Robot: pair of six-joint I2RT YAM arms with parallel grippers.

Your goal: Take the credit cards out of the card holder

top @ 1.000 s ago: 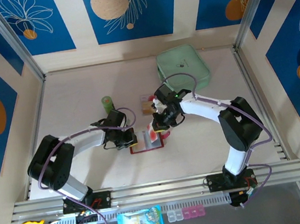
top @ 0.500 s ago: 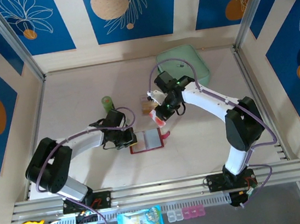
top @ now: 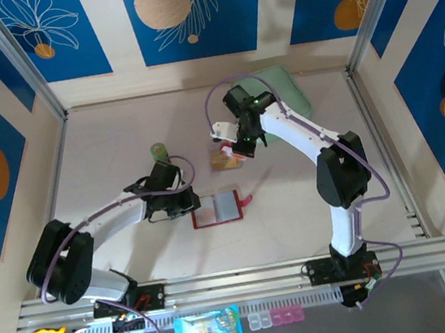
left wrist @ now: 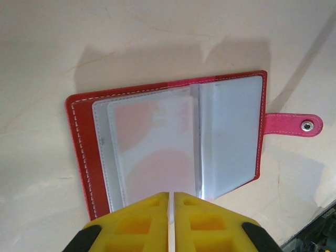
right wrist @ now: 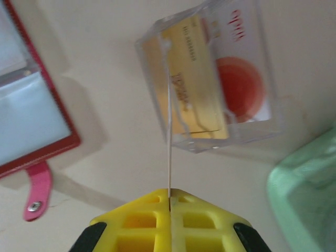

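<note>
The card holder (top: 220, 208) lies open on the table, red, its clear sleeves (left wrist: 157, 136) facing up and its pink snap tab (left wrist: 294, 125) to the right. My left gripper (top: 198, 208) hovers just above its near edge, its yellow jaws (left wrist: 171, 195) nearly shut with only a slit between them. My right gripper (top: 239, 151) is shut on one thin credit card (right wrist: 168, 147), seen edge-on, hanging over a clear box (right wrist: 210, 73). In the box lie a tan-orange card (right wrist: 191, 79) and a white card with a red disc (right wrist: 241, 84).
A mint-green pouch (top: 288, 92) lies at the back right, partly behind the right arm, and close to the box (right wrist: 307, 184). A small green cylinder (top: 158, 152) stands left of the box. Metal posts and side walls fence the table.
The right gripper has lifted the card from the card holder and carried it back to the clear box. The left gripper has risen a little off the holder's edge, its jaws a hair looser.
</note>
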